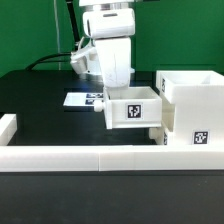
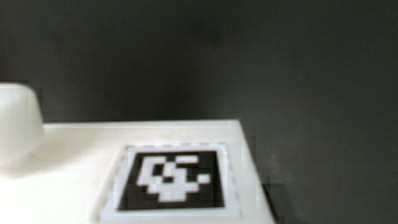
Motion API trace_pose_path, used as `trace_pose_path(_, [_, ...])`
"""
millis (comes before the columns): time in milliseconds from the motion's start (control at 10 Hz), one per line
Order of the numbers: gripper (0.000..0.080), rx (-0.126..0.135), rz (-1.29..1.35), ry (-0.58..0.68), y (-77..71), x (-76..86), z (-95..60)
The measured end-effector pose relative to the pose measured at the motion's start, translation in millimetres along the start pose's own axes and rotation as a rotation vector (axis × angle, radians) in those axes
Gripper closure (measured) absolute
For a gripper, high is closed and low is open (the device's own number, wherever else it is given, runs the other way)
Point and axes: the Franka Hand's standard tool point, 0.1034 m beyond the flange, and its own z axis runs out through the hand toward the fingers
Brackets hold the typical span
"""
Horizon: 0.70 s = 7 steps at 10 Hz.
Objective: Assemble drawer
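Observation:
In the exterior view my gripper (image 1: 118,94) reaches down from the white hand into a small open-top white tray (image 1: 131,110) with a black-and-white tag on its front. The tray hangs under the hand, a little above the table, so the gripper looks shut on its wall. The fingertips are hidden by the tray. The tray's right side touches the large box-shaped shell (image 1: 196,100), which stands at the exterior view's right with a tag low on its front. The wrist view shows a tagged white face (image 2: 173,178) close up over the dark table. No fingers show there.
The marker board (image 1: 85,99) lies flat on the black table behind the tray. A low white border rail (image 1: 90,157) runs along the front edge, and another rail piece (image 1: 8,128) stands at the exterior view's left. A blurred white shape (image 2: 15,125) shows in the wrist view.

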Motion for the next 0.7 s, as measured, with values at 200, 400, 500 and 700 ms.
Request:
trace_pose_path(200, [0.0755,0.014,0.004,0.0,0.3,-0.5,-1.3])
trace_pose_path(400, [0.0755,0.017,0.005,0.001,-0.9,-0.8,0.2])
trace_pose_path(500, [0.0755,0.017,0.006,0.001,0.0,1.2,0.1])
trace_pose_path(700, [0.0755,0.025,0.004,0.004,2.5,5.2,1.6])
